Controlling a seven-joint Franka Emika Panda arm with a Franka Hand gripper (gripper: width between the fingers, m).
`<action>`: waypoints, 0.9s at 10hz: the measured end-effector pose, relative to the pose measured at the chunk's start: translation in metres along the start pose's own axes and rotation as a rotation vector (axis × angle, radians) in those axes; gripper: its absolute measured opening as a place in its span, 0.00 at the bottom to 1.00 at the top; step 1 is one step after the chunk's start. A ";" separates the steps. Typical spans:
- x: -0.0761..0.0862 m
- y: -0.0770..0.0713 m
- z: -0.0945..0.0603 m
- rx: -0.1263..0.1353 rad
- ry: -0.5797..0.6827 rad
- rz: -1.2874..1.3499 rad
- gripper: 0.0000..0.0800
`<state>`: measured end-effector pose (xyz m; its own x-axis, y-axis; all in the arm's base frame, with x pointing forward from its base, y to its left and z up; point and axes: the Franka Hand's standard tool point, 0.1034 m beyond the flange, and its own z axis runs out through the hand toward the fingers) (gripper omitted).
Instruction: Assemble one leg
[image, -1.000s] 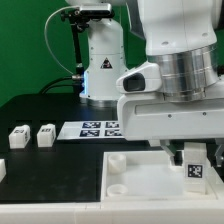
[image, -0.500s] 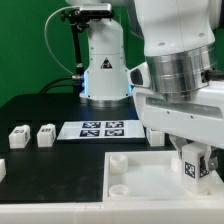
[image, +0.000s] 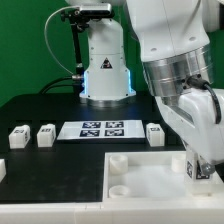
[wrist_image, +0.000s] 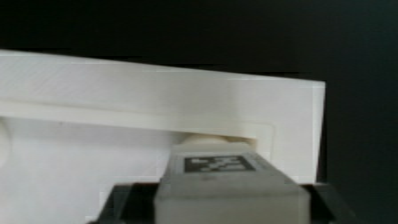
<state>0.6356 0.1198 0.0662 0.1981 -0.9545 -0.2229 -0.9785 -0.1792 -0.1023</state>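
Observation:
My gripper (image: 197, 165) is shut on a white leg (image: 191, 168), held upright at the right side of the large white tray (image: 140, 182). In the wrist view the leg (wrist_image: 221, 172), with its marker tag facing the camera, sits between the dark fingers (wrist_image: 128, 204) of the gripper (wrist_image: 226, 202). It stands in the tray's near right corner, its lower end in the corner socket (wrist_image: 217, 136). Three more legs lie on the black table: two at the exterior view's left (image: 18, 137) (image: 45, 134) and one behind the tray (image: 154, 132).
The marker board (image: 100, 128) lies flat behind the tray. A round corner socket (image: 118, 160) shows at the tray's near left corner. A small white part (image: 2, 170) is cut off at the exterior view's left edge. The robot base (image: 105, 65) stands at the back.
The arm has swung toward the exterior view's right and turned, rotating the leg in place in the tray's near right corner. The leg behind the tray has come into view.

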 end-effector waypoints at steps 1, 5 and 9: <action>0.000 0.002 0.000 -0.028 0.010 -0.236 0.37; 0.000 0.002 -0.001 -0.047 0.016 -0.605 0.79; 0.001 -0.001 -0.005 -0.106 0.073 -1.289 0.81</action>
<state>0.6367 0.1176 0.0705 0.9954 -0.0908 0.0319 -0.0862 -0.9885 -0.1244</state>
